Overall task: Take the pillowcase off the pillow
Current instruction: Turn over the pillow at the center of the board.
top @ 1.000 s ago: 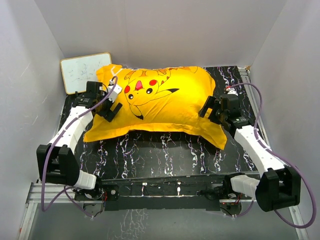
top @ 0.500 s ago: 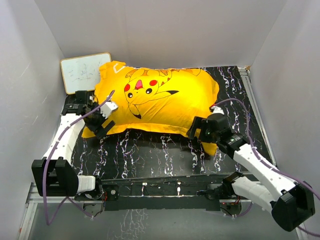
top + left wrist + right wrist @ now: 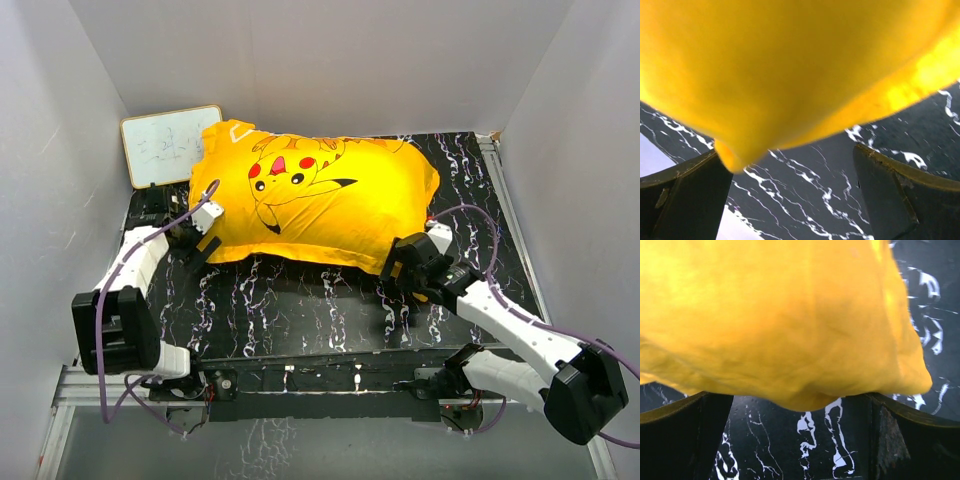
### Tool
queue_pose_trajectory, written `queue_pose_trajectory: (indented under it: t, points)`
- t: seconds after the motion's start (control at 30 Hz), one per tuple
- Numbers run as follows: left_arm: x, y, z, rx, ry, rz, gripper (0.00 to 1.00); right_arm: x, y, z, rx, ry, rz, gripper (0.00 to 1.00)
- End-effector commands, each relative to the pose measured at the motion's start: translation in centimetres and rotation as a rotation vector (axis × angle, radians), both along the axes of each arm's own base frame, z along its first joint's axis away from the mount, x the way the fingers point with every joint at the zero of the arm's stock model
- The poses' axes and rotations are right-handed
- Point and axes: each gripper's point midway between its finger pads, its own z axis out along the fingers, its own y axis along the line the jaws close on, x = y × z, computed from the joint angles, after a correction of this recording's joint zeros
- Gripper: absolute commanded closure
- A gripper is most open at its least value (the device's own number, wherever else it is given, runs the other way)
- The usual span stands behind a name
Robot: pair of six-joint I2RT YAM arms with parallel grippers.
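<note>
surface: table (image 3: pixel 300 305) (black, white-veined) | on it: pillowcase (image 3: pixel 340 205), plump | back-left: whiteboard (image 3: pixel 165 145)

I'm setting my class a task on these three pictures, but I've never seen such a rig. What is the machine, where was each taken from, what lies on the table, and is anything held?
These are two white robot arms bolted at the table's near edge. The wide picture comes from a fixed camera above and behind them; each close-up comes from a camera on one wrist. On the black marbled table lies a plump yellow Pikachu pillowcase, a small whiteboard beyond its far left corner. The left end effector and right end effector sit open at its near corners; nothing is gripped yet.
</note>
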Motion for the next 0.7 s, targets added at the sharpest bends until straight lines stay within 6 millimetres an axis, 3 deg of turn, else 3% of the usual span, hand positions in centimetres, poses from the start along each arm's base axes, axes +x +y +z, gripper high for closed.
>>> queue_pose_trajectory:
  t: [0.0, 0.17, 0.27, 0.33, 0.4, 0.47, 0.5, 0.53, 0.63, 0.67]
  points:
    - [4.6, 0.9, 1.3, 0.034, -0.146, 0.024, 0.03, 1.3, -2.8, 2.7, -0.037, -0.093, -0.186, 0.02]
    - [4.7, 0.5, -1.4, 0.013, -0.11, 0.004, 0.06, 3.5, -0.5, 2.1, 0.037, -0.166, -0.066, 0.05]
    - [4.3, 0.2, -3.1, -0.014, -0.05, 0.026, 0.19, 4.7, 0.3, 1.6, 0.015, -0.177, -0.022, 0.2]
    - [4.0, -0.5, -3.0, -0.058, -0.028, 0.027, 0.32, 5.0, 0.1, 1.3, -0.017, -0.178, -0.009, 0.31]
    - [4.0, -1.8, -2.0, -0.127, -0.036, 0.019, 0.52, 5.3, 0.2, 1.5, -0.025, -0.179, -0.002, 0.44]
    - [3.8, -2.6, -0.7, -0.172, -0.061, 0.011, 0.82, 5.5, 0.4, 2.3, -0.02, -0.199, 0.009, 0.53]
    - [3.9, -3.0, 0.4, -0.191, -0.09, 0.011, 0.92, 5.6, 0.6, 3.0, -0.013, -0.216, 0.02, 0.6]
    - [3.8, -3.3, 1.2, -0.212, -0.109, 0.02, 0.98, 5.7, 0.8, 3.7, -0.008, -0.237, 0.035, 0.67]
    - [3.7, -3.8, 3.5, -0.247, -0.156, 0.044, 1.0, 5.8, 0.9, 6.3, 0.007, -0.298, 0.055, 0.91]
    - [3.7, -4.0, 5.1, -0.262, -0.187, 0.055, 1.0, 5.7, 0.8, 7.4, 0.007, -0.32, 0.053, 0.92]
